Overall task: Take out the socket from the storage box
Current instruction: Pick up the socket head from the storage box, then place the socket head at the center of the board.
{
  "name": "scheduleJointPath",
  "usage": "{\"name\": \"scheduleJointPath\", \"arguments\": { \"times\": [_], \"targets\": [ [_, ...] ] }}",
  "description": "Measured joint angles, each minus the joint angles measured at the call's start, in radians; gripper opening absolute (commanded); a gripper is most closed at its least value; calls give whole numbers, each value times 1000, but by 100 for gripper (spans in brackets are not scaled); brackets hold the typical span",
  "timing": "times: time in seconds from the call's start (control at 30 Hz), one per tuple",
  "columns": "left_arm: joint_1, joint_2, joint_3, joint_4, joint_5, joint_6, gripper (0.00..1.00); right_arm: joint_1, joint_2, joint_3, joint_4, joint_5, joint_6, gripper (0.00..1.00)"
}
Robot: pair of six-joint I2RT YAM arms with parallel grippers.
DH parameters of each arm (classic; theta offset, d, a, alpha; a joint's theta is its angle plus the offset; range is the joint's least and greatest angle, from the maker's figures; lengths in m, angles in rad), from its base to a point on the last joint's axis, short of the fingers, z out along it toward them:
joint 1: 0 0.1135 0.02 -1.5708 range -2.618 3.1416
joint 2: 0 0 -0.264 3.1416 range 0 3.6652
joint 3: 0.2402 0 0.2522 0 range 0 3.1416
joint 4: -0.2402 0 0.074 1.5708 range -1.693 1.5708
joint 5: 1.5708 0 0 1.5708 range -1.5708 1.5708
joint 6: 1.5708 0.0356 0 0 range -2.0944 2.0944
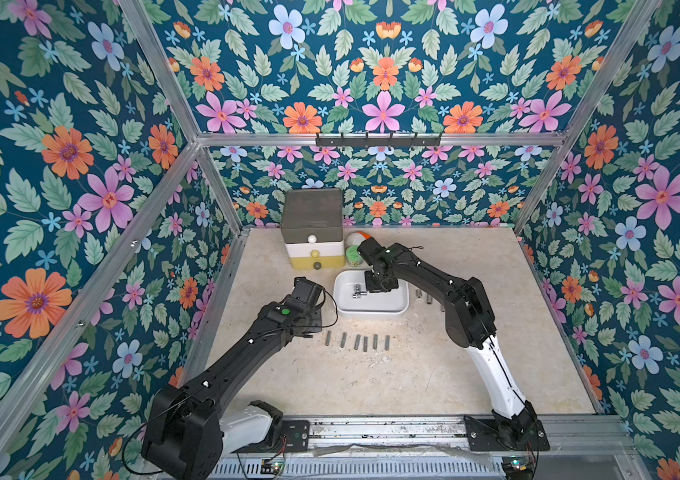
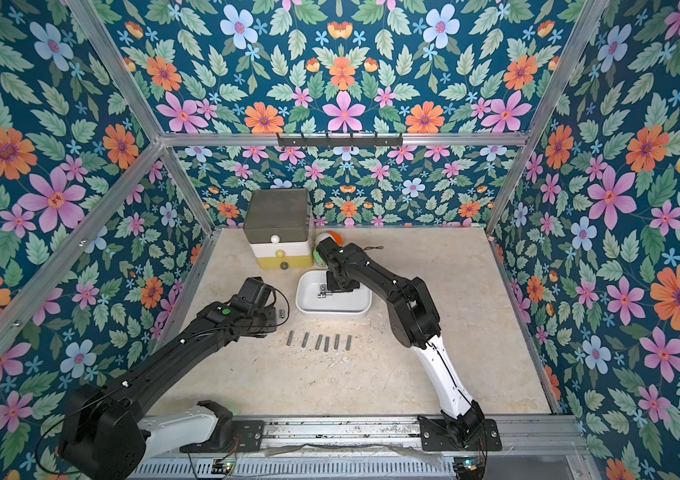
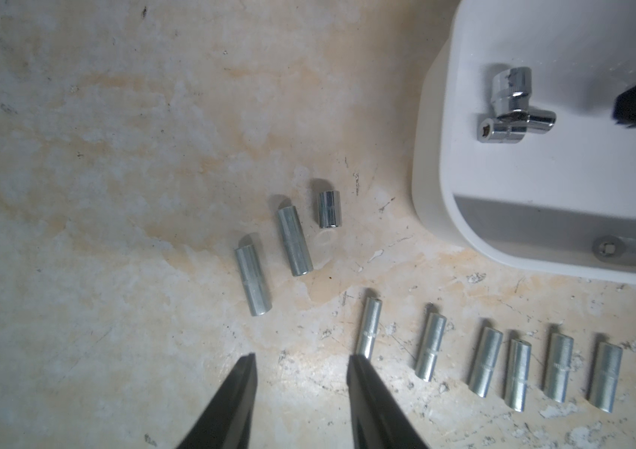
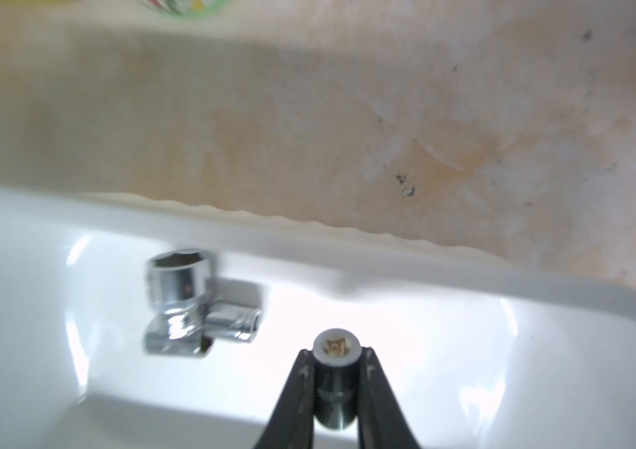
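R gripper (image 4: 336, 352) pinches a small socket (image 4: 335, 388) inside the white storage box (image 4: 269, 229). L gripper (image 3: 303, 357) hangs open over the table (image 3: 114, 194).

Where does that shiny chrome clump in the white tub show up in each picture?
A top view: chrome clump in storage box, left half.
A top view: clump, same spot.
Left wrist: clump in box, beyond loose sockets.
Right wrist: clump beside right claw.
Shared landmark: box's white rim.
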Motion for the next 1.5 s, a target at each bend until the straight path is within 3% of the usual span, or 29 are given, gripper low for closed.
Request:
{"name": "scheduleJointPath", "arguments": {
  "times": [0.27,0.47,0.67,0.8,0.93,1.5],
  "targets": [
    [0,6,0,0,-3,0,45,-37,-230,-185,56,-35,19,11],
    [0,6,0,0,-3,-1,45,-110,-475,-496,147,-53,41,11],
    [0,6,0,0,-7,-1,45,-300,-750,-917,270,-65,66,11],
    [0,6,0,0,-8,-1,45,-439,-851,-1122,334,-83,68,11],
    [0,6,0,0,-9,-1,45,-533,-852,-1214,363,-95,51,12],
    [0,8,0,0,-17,-1,45,-557,-650,-1147,446,-97,18,20]
  ]
}}
